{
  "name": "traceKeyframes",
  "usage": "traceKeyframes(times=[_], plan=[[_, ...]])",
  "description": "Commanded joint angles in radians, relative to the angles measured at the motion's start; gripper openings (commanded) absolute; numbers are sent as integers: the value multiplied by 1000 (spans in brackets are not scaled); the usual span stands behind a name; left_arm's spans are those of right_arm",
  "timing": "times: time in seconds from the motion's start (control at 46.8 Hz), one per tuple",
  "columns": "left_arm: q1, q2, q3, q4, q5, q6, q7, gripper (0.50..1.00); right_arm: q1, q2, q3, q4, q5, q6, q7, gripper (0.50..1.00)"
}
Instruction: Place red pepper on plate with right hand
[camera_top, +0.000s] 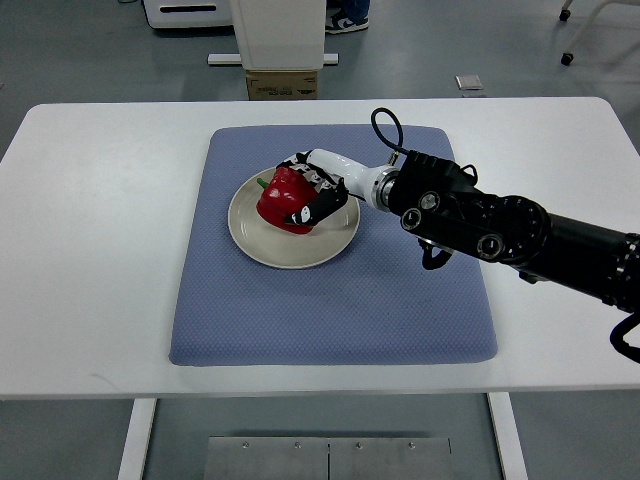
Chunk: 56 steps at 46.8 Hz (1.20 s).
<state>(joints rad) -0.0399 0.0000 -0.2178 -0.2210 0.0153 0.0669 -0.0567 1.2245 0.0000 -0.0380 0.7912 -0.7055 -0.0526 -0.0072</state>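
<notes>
Red glossy bell pepper (284, 199) rests on the round cream plate (250, 232), right hand (318, 190) fingers closed around it; placing nearly done, next they should open and withdraw

Red pepper (285, 200) — cream plate (300, 252)

We're looking steeply down from the robot's side at the whole table (100, 200), floor beyond its far edge.
</notes>
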Motion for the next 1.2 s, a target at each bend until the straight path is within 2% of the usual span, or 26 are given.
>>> traceKeyframes(times=[0.0, 0.043, 0.064, 0.214, 0.47, 0.748, 0.855, 1.026, 1.176], plan=[[0, 0, 0, 0, 0, 1, 0, 1000, -10, 0, 0, 0, 0, -3, 6, 727], [0, 0, 0, 0, 0, -1, 0, 1000, -11, 0, 0, 0, 0, -4, 7, 846], [0, 0, 0, 0, 0, 1, 0, 1000, -11, 0, 0, 0, 0, -4, 9, 882], [0, 0, 0, 0, 0, -1, 0, 1000, -11, 0, 1, 0, 0, -4, 12, 985], [0, 0, 0, 0, 0, 1, 0, 1000, 4, -26, 3, 6, 0, -1, 10, 998], [0, 0, 0, 0, 0, 1, 0, 1000, 18, -159, 93, 26, 1, 42, 4, 995], [0, 0, 0, 0, 0, 1, 0, 1000, -31, -210, 194, 29, 1, 77, -8, 995], [0, 0, 0, 0, 0, -1, 0, 1000, -137, -247, 398, 28, -9, 114, -62, 995], [0, 0, 0, 0, 0, 1, 0, 1000, -206, -270, 520, 28, -11, 128, -65, 995]])
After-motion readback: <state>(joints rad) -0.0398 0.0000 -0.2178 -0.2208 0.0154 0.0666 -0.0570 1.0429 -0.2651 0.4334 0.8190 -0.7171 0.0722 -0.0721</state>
